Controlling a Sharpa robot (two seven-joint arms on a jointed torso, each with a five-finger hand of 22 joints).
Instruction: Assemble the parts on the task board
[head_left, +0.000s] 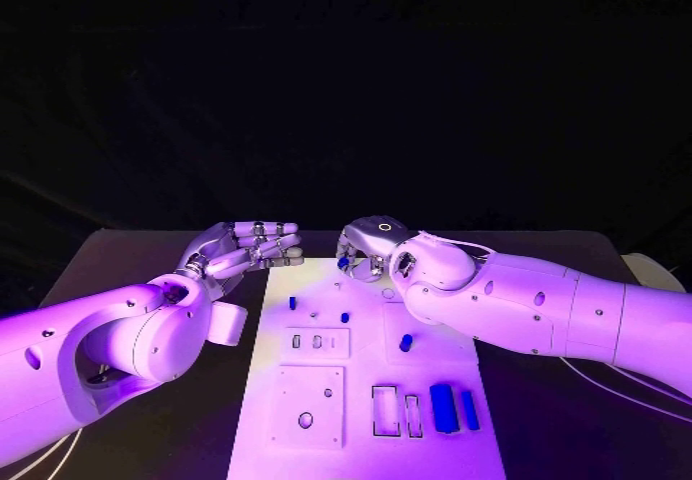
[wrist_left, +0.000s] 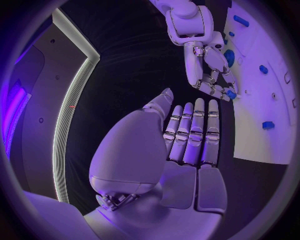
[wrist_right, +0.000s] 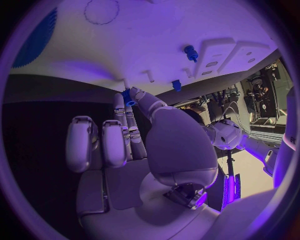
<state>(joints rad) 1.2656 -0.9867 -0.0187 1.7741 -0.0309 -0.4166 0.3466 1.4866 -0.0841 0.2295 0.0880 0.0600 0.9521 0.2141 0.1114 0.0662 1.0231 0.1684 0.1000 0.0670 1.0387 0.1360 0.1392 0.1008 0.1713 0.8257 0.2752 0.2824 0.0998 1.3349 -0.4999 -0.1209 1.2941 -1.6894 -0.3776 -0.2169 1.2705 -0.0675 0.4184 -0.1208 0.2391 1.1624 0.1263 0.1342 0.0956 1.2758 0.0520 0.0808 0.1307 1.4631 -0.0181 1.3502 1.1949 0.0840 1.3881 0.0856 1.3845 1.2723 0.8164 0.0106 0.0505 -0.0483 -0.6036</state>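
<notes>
The white task board (head_left: 361, 455) lies lengthwise in the middle of the black table. My right hand (head_left: 378, 243) hovers over the board's far end and pinches a small blue part (wrist_right: 127, 96) between thumb and a fingertip; the left wrist view shows the same blue part (wrist_left: 231, 93) at the right hand's (wrist_left: 206, 65) fingertips, just above the board (wrist_left: 269, 135). My left hand (head_left: 248, 247) is beside the board's far left corner, close to the right hand, fingers stretched out side by side with nothing in them (wrist_left: 190, 132).
On the board stand a blue peg (head_left: 293, 301) and a short blue piece (head_left: 405, 342). Two long blue bars (head_left: 444, 408) lie beside rectangular slots (head_left: 387, 410) near the front. Bare black table (head_left: 216, 440) flanks the board.
</notes>
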